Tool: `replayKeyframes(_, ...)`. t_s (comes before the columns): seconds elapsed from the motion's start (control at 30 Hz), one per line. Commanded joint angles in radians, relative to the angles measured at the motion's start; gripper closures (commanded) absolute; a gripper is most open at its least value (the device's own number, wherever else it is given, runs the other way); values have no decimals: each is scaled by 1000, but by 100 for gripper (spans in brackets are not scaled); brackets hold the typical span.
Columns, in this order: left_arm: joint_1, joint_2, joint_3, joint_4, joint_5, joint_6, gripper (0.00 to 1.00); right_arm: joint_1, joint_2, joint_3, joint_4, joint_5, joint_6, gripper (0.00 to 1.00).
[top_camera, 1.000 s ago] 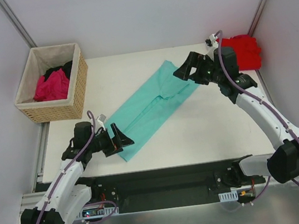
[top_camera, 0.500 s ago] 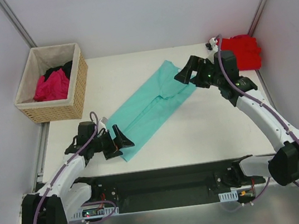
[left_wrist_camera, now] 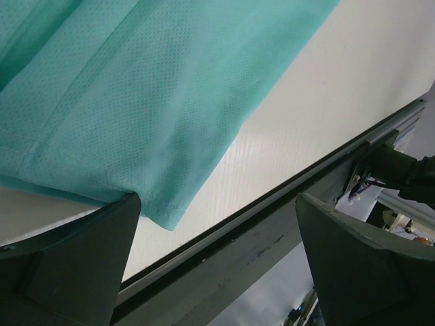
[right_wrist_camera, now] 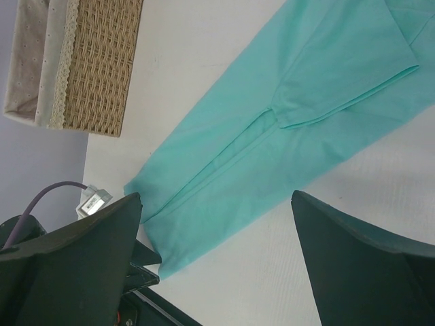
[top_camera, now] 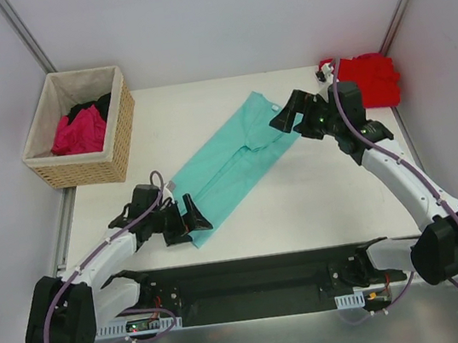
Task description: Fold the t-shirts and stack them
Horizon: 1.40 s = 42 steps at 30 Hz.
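A teal t-shirt (top_camera: 232, 161) lies folded into a long diagonal strip on the white table. It also shows in the left wrist view (left_wrist_camera: 136, 95) and the right wrist view (right_wrist_camera: 285, 136). My left gripper (top_camera: 190, 222) is open at the strip's near lower corner, one finger beside the cloth edge. My right gripper (top_camera: 292, 114) is open above the strip's far upper end, holding nothing. A red t-shirt (top_camera: 369, 80) lies folded at the back right. Magenta (top_camera: 78, 133) and black (top_camera: 95, 106) shirts lie in the basket.
The woven tan basket (top_camera: 116, 135) stands at the back left, also seen in the right wrist view (right_wrist_camera: 102, 61). The table's near edge and dark frame rail (left_wrist_camera: 272, 224) run just beyond the left gripper. Grey walls close in both sides.
My left gripper has come down at the teal strip's lower corner. My right gripper has dipped slightly, still open.
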Motion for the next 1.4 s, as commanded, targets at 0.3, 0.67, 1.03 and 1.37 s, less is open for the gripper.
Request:
replayKeyframes(0.3,-227,173,141,70,-125,-84,1,-34,-70,-27,3,-21,-17,4)
replayKeyframes(0.67,-484,434,428,119,-180,-127,1,-92,-117,-30,-48,-44,-40,3)
replayKeyframes(1.03,-578,546,571,133,-213,-125,1,-164,-158,-72,-71,-79,-58,3)
replayKeyframes(1.37,-583,341,438,86,-269,-157,1,-170,-139,-70,-45,-110,-35,3)
